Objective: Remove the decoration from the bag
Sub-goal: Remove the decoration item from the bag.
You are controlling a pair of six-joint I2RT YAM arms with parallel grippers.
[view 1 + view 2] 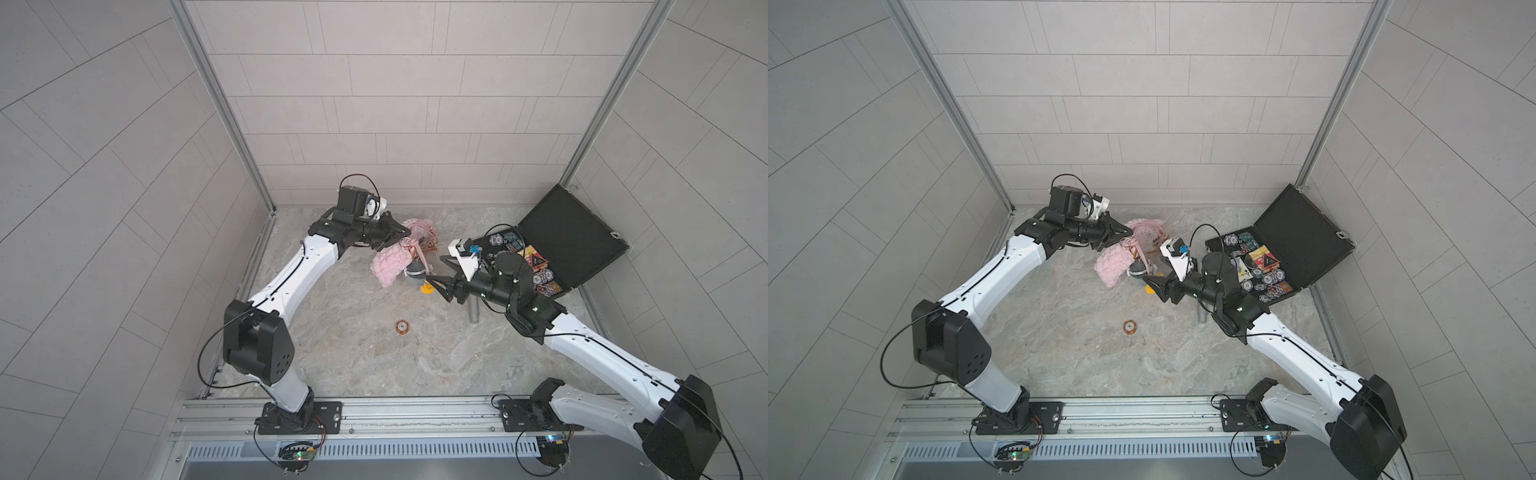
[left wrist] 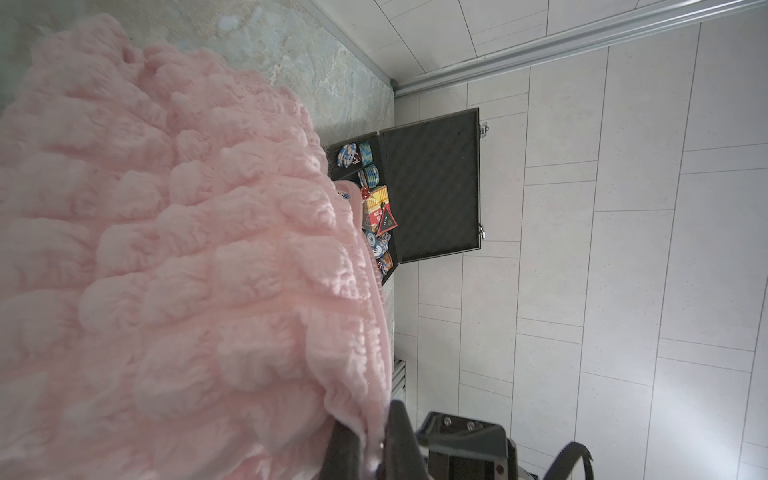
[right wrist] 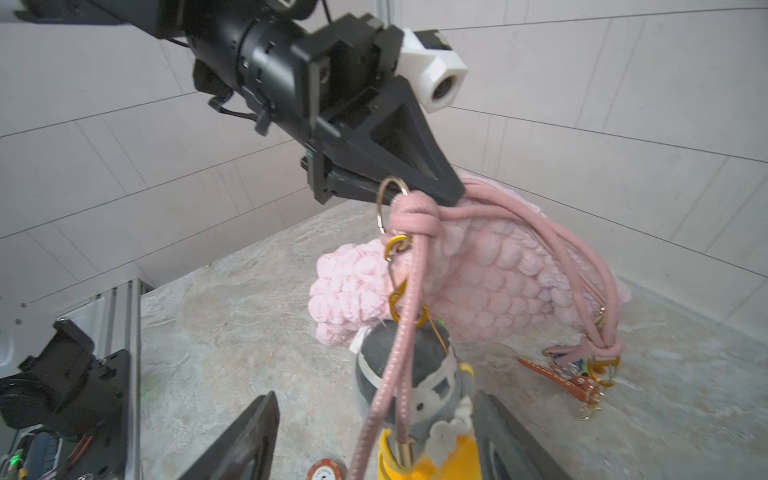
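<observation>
Pink and puffy, the bag (image 1: 390, 262) sat at the far middle of the table (image 1: 353, 357), one end lifted and the other resting on the top. We saw the left gripper (image 1: 405, 239) clamped tight on the bag's upper edge. The left wrist view showed fabric pinched between its fingers (image 2: 399, 432), and the right wrist view showed the strap (image 3: 415, 220) knot and a metal ring right beside them. From that ring a gold clip (image 3: 397, 296) hung down to the toy (image 3: 415, 374), a grey plush with a yellow body. The right gripper (image 3: 374, 440) was partly open around the toy, one finger on each side; we could not tell whether either touched it. A chip (image 1: 402, 327) lay alone nearer the arms' bases, and the open case (image 1: 573, 232) stood at the far right.
</observation>
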